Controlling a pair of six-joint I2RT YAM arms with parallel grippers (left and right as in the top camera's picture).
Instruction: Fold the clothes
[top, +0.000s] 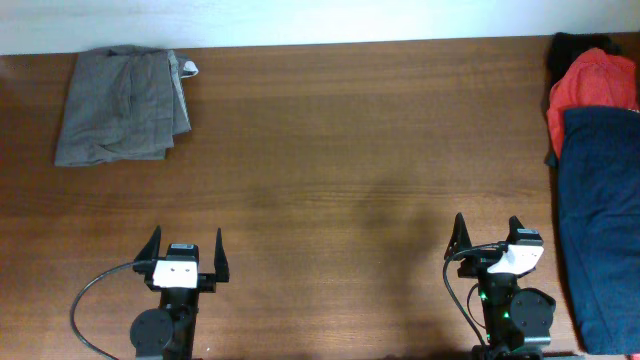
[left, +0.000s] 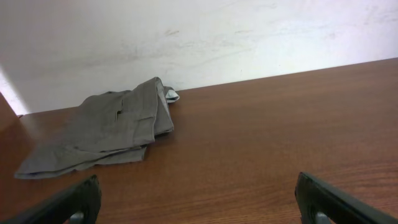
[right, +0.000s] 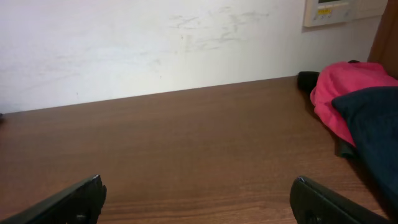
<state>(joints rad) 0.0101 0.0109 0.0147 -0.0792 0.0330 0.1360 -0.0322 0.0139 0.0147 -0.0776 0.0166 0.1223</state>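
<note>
A folded grey-khaki garment lies at the far left of the table; it also shows in the left wrist view. A dark navy blue garment lies at the right edge, with a red T-shirt bunched behind it and partly under it. Both show in the right wrist view, the navy one in front of the red one. My left gripper is open and empty near the front edge. My right gripper is open and empty just left of the navy garment.
A black item lies behind the red T-shirt at the far right corner. The wooden table ends at a white wall at the back. A wall panel hangs above the right side.
</note>
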